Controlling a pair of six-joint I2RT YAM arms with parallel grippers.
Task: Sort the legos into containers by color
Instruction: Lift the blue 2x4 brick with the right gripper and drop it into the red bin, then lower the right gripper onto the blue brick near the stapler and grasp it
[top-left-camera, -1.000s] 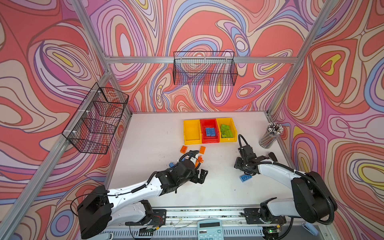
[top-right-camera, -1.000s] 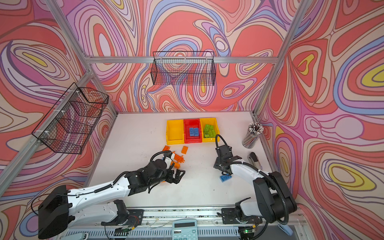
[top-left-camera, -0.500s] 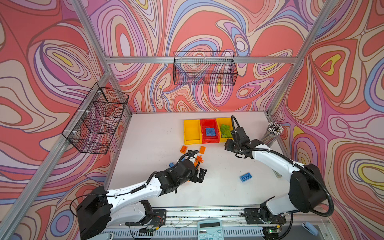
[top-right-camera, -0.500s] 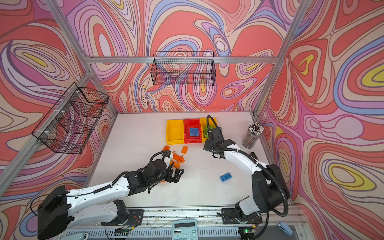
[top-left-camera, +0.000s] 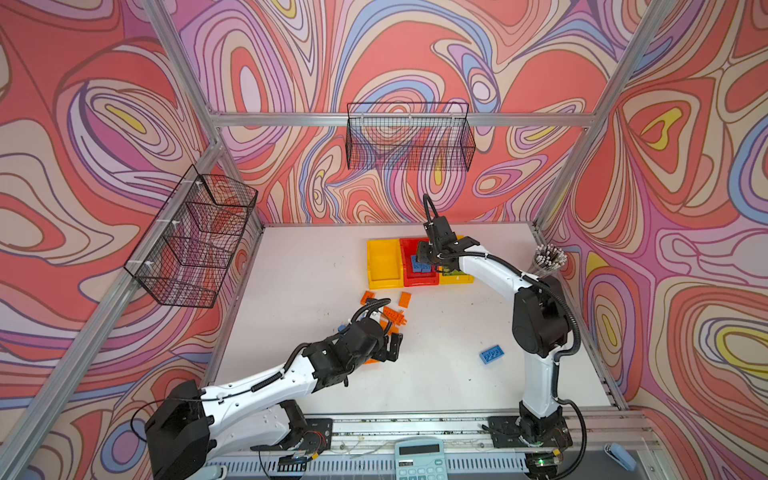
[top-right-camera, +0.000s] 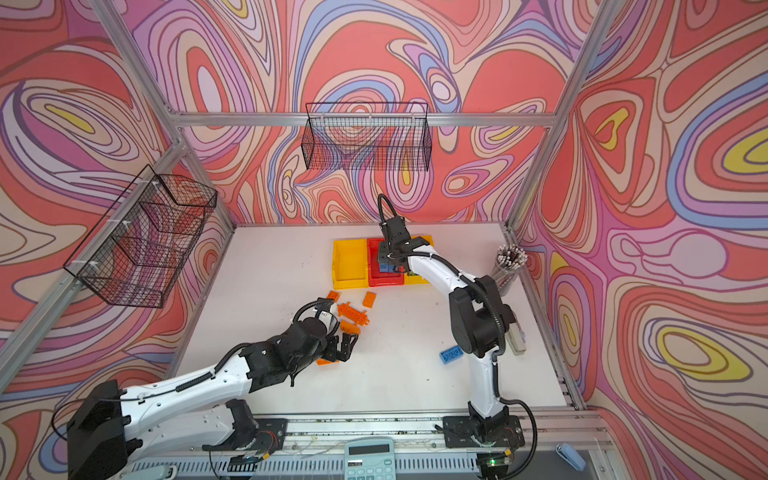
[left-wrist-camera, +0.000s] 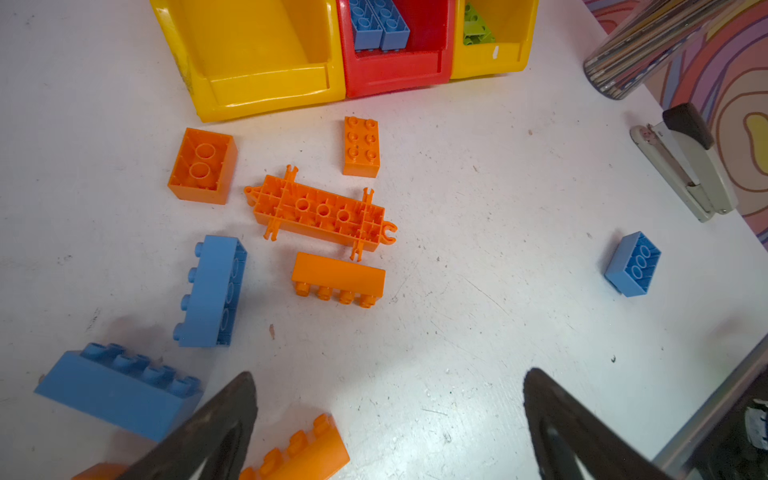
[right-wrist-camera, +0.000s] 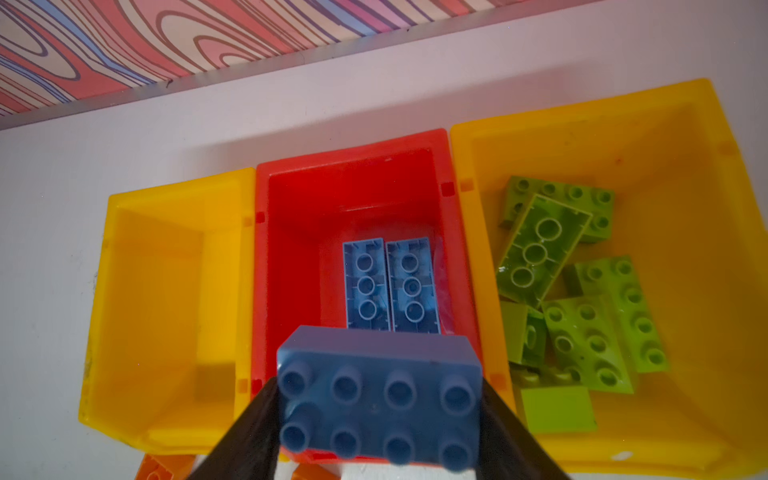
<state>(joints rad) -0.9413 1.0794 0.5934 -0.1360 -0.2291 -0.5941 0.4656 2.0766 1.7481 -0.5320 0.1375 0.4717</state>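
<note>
Right wrist view: my right pincer (right-wrist-camera: 378, 415) grips a blue brick (right-wrist-camera: 380, 357) above the red bin (right-wrist-camera: 353, 183).
Two blue bricks (right-wrist-camera: 390, 284) lie inside that bin; green bricks (right-wrist-camera: 582, 291) lie in the yellow bin (right-wrist-camera: 685, 166) just beside it. My left pincer (left-wrist-camera: 388, 372) gapes wide and empty over the tabletop (left-wrist-camera: 478, 249), with orange bricks (left-wrist-camera: 322, 214) loose in front of the red bin.
</note>
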